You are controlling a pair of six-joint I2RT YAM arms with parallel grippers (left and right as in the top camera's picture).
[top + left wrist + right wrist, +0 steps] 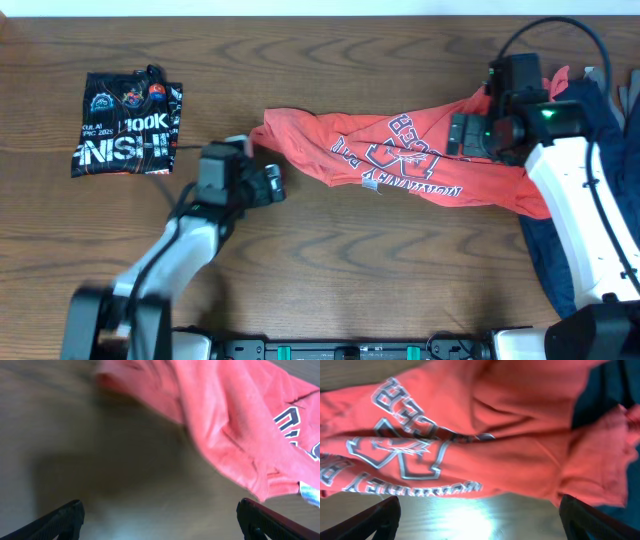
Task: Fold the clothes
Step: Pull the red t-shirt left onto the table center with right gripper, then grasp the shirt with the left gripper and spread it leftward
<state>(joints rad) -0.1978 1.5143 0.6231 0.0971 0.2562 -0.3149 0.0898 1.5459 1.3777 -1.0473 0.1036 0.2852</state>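
While the orange-red T-shirt (420, 165) lies rumpled in a long band across the middle and right of the table (350, 280), neither arm has hold of it. Its navy-and-white print (395, 150) faces up (upside down from overhead).

The left gripper (275, 185) sits low, just beside the shirt's left end. In the blurred left wrist view this gripper (160, 520) is spread wide, its dark fingers (65, 517) at the bottom corners with only bare wood between them. The shirt's folded edge lies ahead, up and to the right, apart from both tips.

The right gripper (455, 135) hangs over the shirt's right part, next to the print. Seen from its own wrist, this gripper (480, 517) is also spread wide and holds nothing. Its fingers (380, 515) frame a shiny patch of table, and the shirt's lower edge runs just beyond them. Whether any part of it touches the cloth I cannot tell.

A navy T-shirt (600, 115) lies at the table's right edge, under the orange-red one's right end and beneath the right arm. A folded black shirt (128, 125) with white lettering rests near the far left corner, well apart from the rest.
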